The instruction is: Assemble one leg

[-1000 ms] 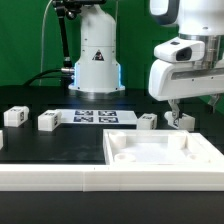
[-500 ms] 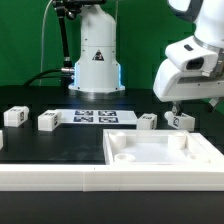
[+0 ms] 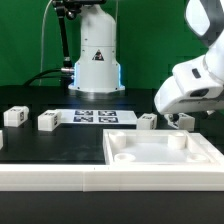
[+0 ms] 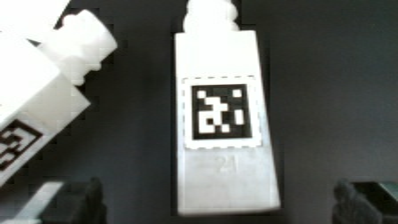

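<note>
End effector (image 4: 217, 198) released, jaws wide, leg (image 4: 222, 105) lying between them untouched, another white part (image 4: 54, 75) near

Black table (image 3: 50, 150): legs (image 3: 48, 121), panel (image 3: 120, 166), marker board (image 3: 95, 117)

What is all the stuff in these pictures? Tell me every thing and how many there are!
legs: 5, white with black-and-white tags, in a row across the table
marker board: 1, white with tags, flat, mid-table
panel: 1, white with a raised rim, front, toward the exterior view's right
front rail: 1, white, along the front
table: 1, black, under everything
backdrop: 1, green, behind
robot base: 1, white, at the back
arm: 1, white, at the exterior view's right
gripper: 1, dark fingers, open, one on each side of a leg, with gaps
</note>
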Robot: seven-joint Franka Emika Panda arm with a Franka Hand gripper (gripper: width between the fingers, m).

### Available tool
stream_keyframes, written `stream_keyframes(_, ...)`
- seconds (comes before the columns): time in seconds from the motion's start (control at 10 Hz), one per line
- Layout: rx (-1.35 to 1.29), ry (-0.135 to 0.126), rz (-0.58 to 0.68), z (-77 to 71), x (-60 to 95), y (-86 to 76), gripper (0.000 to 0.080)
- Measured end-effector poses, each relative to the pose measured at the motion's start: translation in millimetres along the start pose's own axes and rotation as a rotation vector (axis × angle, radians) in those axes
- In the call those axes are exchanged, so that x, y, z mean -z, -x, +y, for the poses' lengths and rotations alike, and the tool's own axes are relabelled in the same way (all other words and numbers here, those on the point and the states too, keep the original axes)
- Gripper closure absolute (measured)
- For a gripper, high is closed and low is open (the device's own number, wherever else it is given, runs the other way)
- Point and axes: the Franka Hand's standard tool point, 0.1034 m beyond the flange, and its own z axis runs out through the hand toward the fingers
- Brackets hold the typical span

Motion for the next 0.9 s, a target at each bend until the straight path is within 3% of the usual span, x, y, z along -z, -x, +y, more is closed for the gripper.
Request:
stream_keyframes(0.2, 0.003, 0.002, -0.136, 0.0, -4.1, -3.0, 0.015)
stream_keyframes(0.4, 0.004, 0.001, -0.16, 1.4, -11.8, -7.4, 0.015)
stream_keyframes(0.7, 0.004, 0.001, -0.143, -0.7, -11.5, -10.2, 0.016)
stream_keyframes(0.9, 0.004, 0.0, -0.143, -0.2, -11.5, -10.3, 0.0508)
